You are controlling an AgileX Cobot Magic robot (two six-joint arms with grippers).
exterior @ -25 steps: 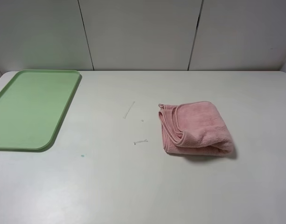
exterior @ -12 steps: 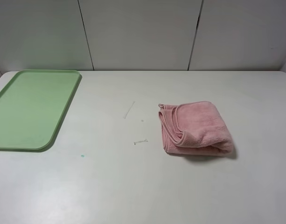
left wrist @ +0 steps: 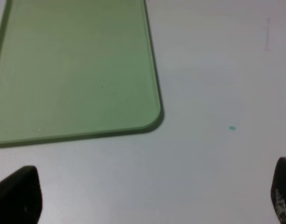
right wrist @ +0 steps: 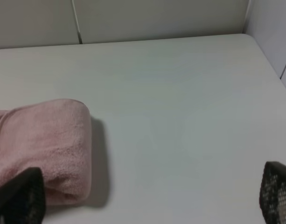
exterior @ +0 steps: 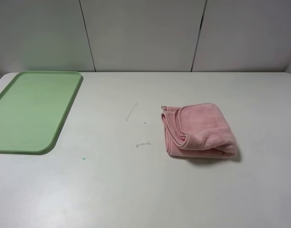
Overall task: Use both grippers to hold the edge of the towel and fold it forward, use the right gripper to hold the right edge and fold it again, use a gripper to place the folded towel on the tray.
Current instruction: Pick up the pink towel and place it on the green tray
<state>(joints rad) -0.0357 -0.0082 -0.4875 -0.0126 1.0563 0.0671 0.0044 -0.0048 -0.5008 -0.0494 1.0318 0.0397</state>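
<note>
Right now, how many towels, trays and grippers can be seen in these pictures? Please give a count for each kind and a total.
towel: 1
tray: 1
grippers: 2, the left gripper and the right gripper, both open
total: 4

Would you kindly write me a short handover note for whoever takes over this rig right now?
Left gripper: open, empty, over the bare table near a corner of the tray.
Right gripper: open, empty, beside one end of the towel.
Towel: loose folded bundle on the table, right of centre, well apart from the tray.
Tray: far left, nothing on it.
Done: the towel looks folded over, though untidily.
Left: tidy the fold if needed, then place the towel on the tray.
</note>
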